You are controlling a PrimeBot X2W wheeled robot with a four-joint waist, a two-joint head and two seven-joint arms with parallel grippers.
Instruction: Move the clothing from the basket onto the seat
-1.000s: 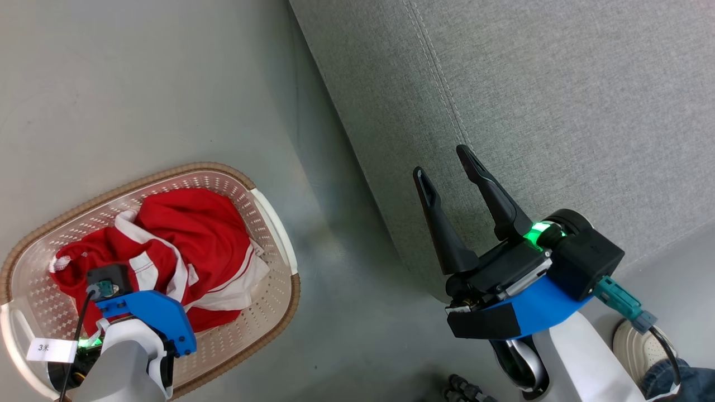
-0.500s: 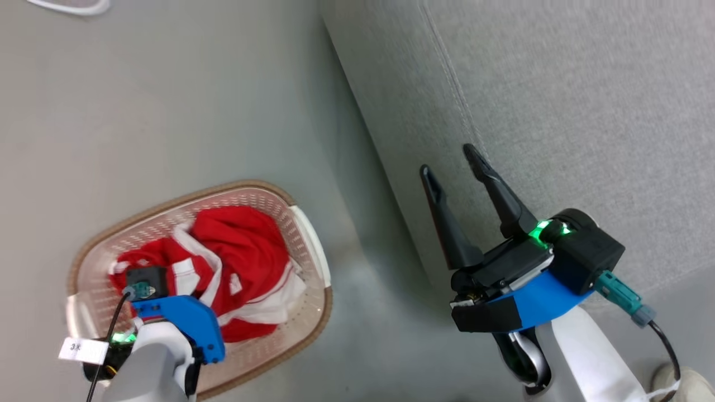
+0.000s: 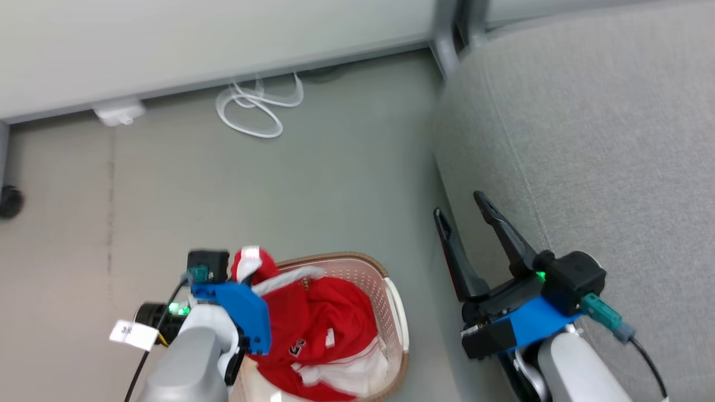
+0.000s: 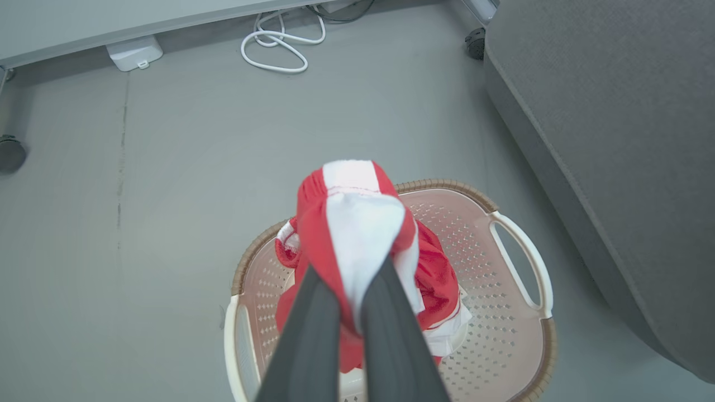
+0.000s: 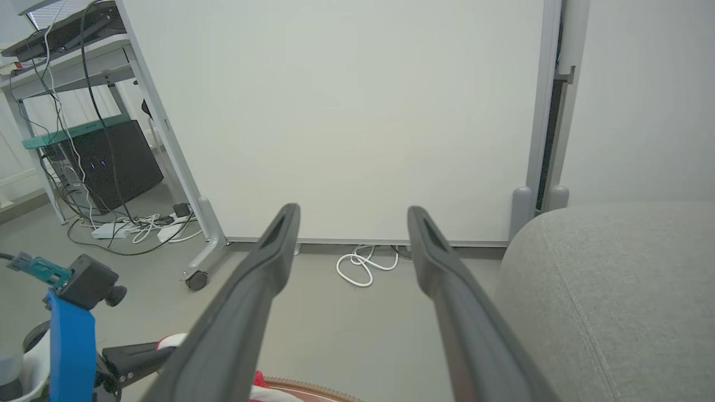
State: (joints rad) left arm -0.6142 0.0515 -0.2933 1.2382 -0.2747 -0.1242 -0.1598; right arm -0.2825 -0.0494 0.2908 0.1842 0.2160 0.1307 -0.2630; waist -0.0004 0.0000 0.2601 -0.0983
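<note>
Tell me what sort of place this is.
Likely a lab or office corner staged as a home: wheeled partition panel, computer tower amid tangled cables, grey sofa beside a laundry basket.

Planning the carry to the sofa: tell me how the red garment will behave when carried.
Likely floppy: the garment drapes over the left end effector and trails into the basket. Probably light for its size: a narrow pinch holds it up.

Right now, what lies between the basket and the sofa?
A strip of bare grey floor separates the basket from the sofa. The left wrist view shows the gap plainly.
</note>
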